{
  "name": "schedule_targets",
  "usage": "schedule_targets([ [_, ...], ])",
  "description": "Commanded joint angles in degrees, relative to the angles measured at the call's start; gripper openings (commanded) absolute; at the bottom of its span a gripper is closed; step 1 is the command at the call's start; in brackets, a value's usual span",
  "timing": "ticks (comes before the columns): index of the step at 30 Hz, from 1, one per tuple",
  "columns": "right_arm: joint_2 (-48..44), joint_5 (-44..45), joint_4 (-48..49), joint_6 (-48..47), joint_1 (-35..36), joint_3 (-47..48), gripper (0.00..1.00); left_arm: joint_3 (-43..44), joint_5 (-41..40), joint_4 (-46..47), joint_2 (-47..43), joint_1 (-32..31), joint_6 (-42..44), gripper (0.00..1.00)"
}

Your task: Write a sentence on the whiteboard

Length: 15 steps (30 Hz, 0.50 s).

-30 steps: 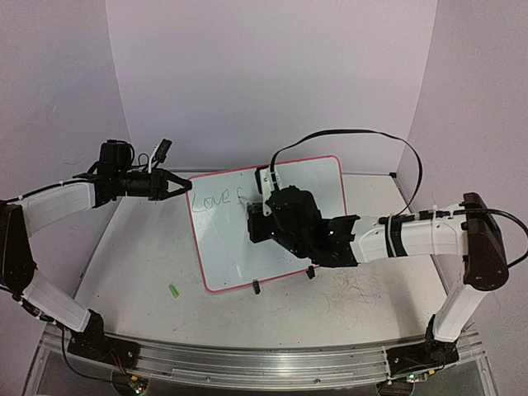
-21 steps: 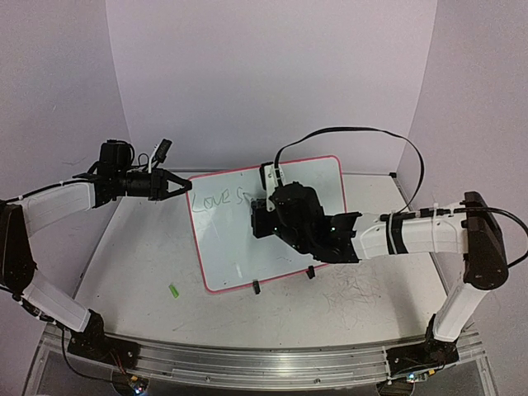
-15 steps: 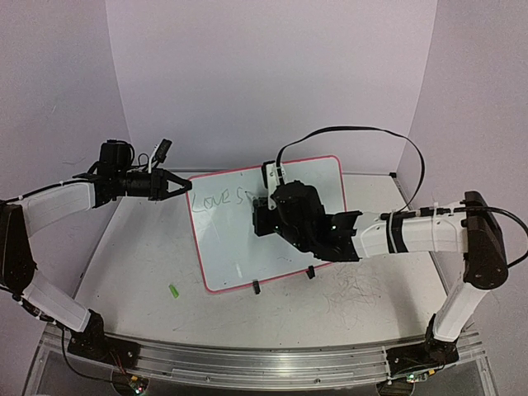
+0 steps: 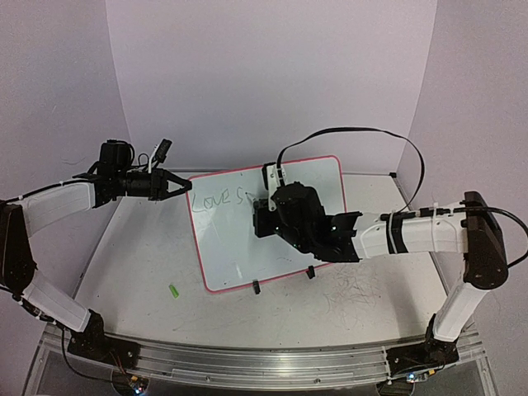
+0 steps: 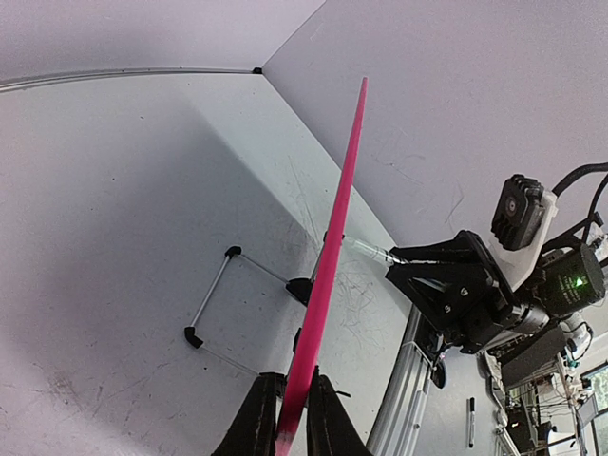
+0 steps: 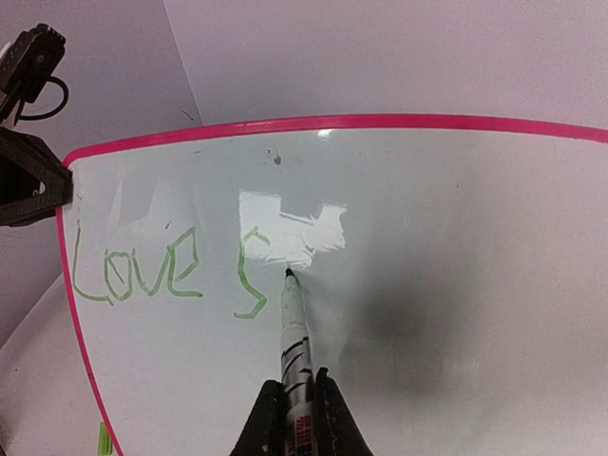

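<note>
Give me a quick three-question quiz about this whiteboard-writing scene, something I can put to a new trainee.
1. True or false: the left hand is clamped on the pink edge of the whiteboard.
2. What colour is the lettering on the board? A red, B green, C black.
3. Fill in: in the right wrist view, the tip of the marker held by the right hand sits just right of the letter ___.
Key: 1 true; 2 B; 3 S.
</note>
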Motion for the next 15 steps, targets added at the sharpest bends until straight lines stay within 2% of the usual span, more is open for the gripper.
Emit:
schedule_targets([
  [1,-0.5,-0.5,-0.7,1.7,0.1,-1.6,0.00,-0.2,2.0,2.6,-1.3,-0.4,0.6,0.13],
  [15,-2.2,4.1,-1.3,2.5,0.1,-2.0,0.00,-0.5,2.1,2.5,-1.4,-0.4,0.6,0.13],
])
